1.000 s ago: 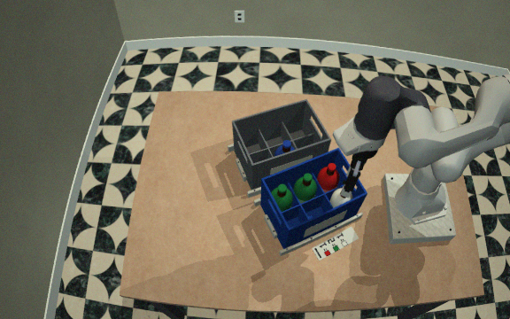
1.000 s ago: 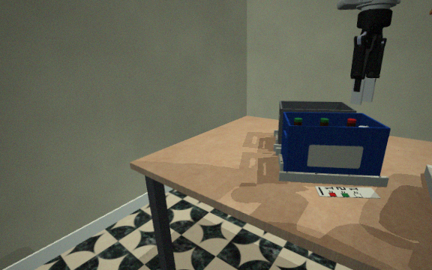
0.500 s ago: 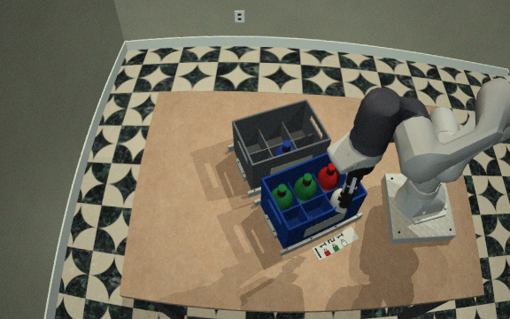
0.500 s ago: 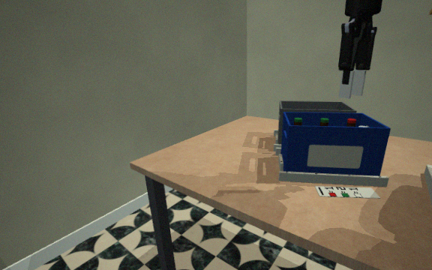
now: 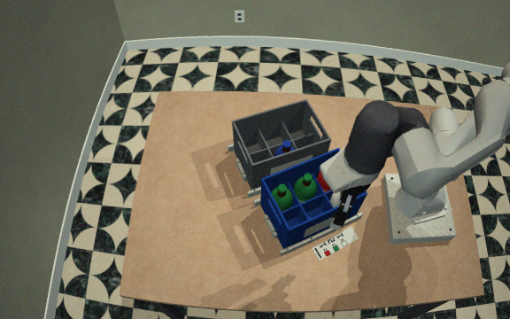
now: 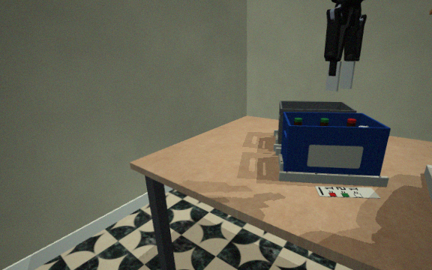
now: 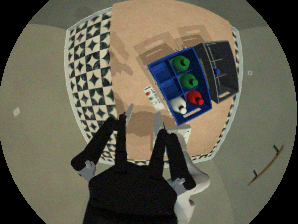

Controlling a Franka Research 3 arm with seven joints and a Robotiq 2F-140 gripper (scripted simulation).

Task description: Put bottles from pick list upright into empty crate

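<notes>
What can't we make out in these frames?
- Red bottle, top view: mostly behind the arm's wrist.
- White bottle: hidden by the arm in top view, but clear in wrist view.
- Pick list counts: too small to read anywhere.
- Grey crate, exterior view: inside blocked by the blue crate.
</notes>
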